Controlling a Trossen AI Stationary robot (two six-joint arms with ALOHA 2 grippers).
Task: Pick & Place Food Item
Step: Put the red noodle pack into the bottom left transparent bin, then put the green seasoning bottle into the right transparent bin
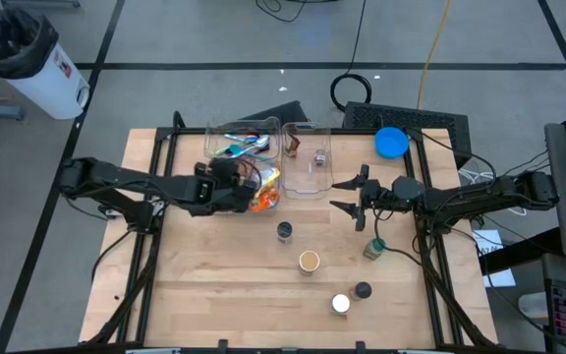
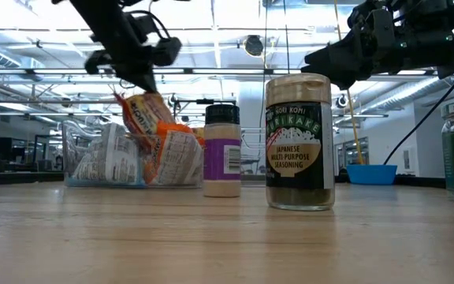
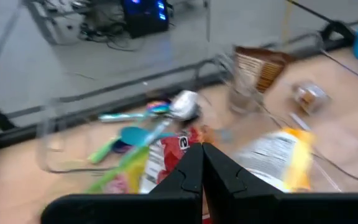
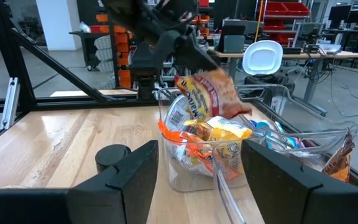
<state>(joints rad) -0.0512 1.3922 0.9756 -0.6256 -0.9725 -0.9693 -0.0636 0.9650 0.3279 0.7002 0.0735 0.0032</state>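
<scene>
Wood planks, pale and butcher-block in pattern, form the table top (image 1: 224, 285), which sits in a black metal frame on a grey floor crossed by dark tape lines. Toward the far edge stand three clear plastic bins: one at the far left holds utensils, the left clear bin (image 1: 244, 167) in front of it is heaped with crinkly snack packets, and the right clear bin (image 1: 308, 157) holds only a couple of small items. The left gripper (image 1: 247, 184) reaches over the left clear bin with its fingers (image 3: 194, 174) pinched shut on a red and orange snack bag (image 2: 143, 112), which the low view shows hanging just above the pile of packets. The right gripper (image 1: 352, 194) hovers just beside the right clear bin, its jaws spread wide and holding nothing.

Several small jars stand apart on the open wood nearer the front: a dark-lidded spice jar (image 1: 284, 231), a tan-lidded jar of Japanese seasoning (image 2: 299, 142), a white-lidded jar (image 1: 340, 304) with a small black-capped jar (image 1: 363, 290) close to it, and a green-labelled jar (image 1: 373, 248) by the right rail. A round blue bowl (image 1: 391, 143) rests at the far right corner on the wood.

Beyond the table, a white bin lined with a black bag (image 1: 23, 59) stands on the floor at the far left, cables trail across the floor, and the low view looks into a bright workshop with overhead trusses and strip lights.
</scene>
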